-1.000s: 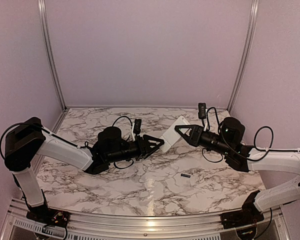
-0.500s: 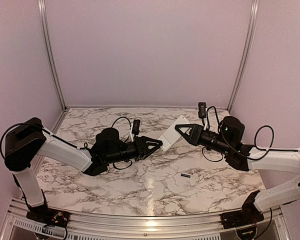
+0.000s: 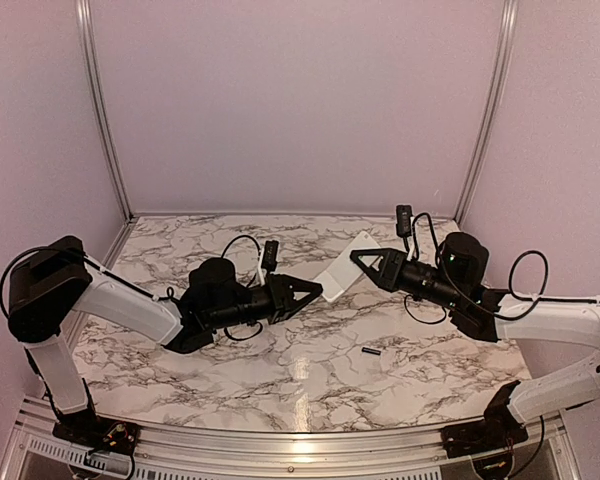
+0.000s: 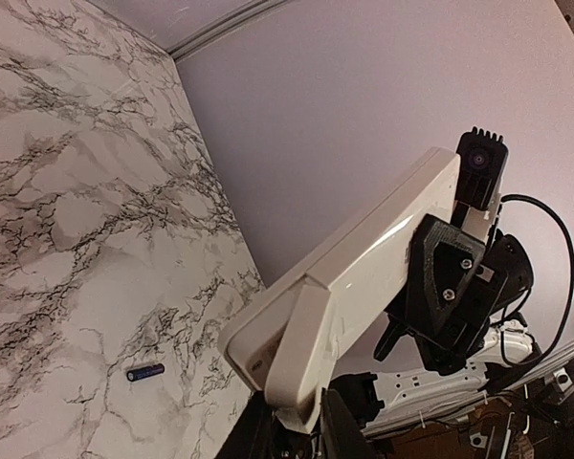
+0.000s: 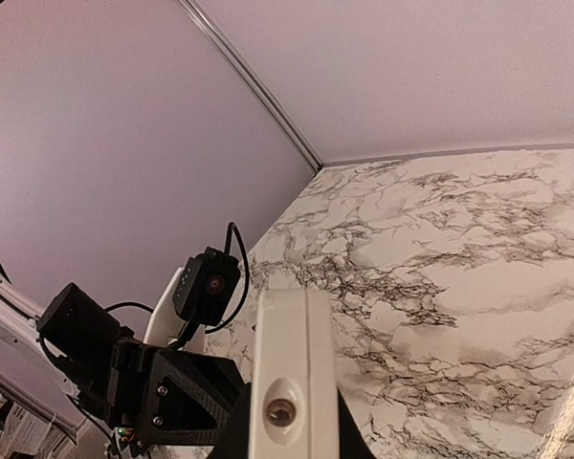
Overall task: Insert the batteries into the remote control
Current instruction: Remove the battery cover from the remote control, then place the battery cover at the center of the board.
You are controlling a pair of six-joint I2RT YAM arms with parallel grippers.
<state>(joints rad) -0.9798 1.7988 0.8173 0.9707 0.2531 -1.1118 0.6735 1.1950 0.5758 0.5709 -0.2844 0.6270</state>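
Note:
The white remote control hangs tilted above the table, with my right gripper shut on its upper end. In the right wrist view that end stands between the fingers, its small lens facing the camera. My left gripper is at the remote's lower end. In the left wrist view its fingers press both sides of a narrow white cover piece that lies askew across that end of the remote. One black battery lies on the marble; the same battery shows in the left wrist view.
A small pale patch lies beside the battery; what it is I cannot tell. The marble table is enclosed by lilac walls with metal posts at the back corners. Cables loop off both wrists.
The left gripper's jaws have narrowed around the white piece at the remote's lower end, and the left arm has eased slightly back to the left. The right arm and remote have stayed put.

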